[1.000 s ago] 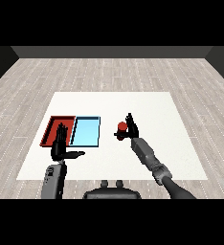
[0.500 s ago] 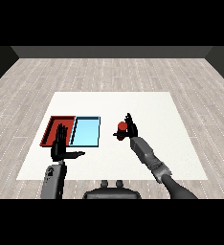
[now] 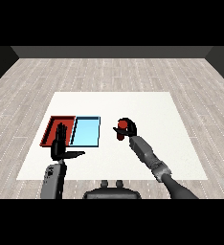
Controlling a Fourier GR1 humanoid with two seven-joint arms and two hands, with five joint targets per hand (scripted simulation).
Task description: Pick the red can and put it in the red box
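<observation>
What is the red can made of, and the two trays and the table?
Red can: likely painted metal, plain red, partly hidden by the right hand.
Red tray and blue tray: probably plastic, flat solid colour with thin raised rims.
Table: smooth matte white; material unclear.

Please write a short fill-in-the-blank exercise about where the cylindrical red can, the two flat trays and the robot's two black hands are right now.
1. The robot's right hand is curled round the cylindrical red ____.
2. The flat red tray lies directly to the ____ of the flat light blue tray in the head view.
3. The robot's left hand, fingers straight, shows in front of the ____ tray.
4. Both trays rest on the white ____.

Missing words: can; left; red; table
</observation>
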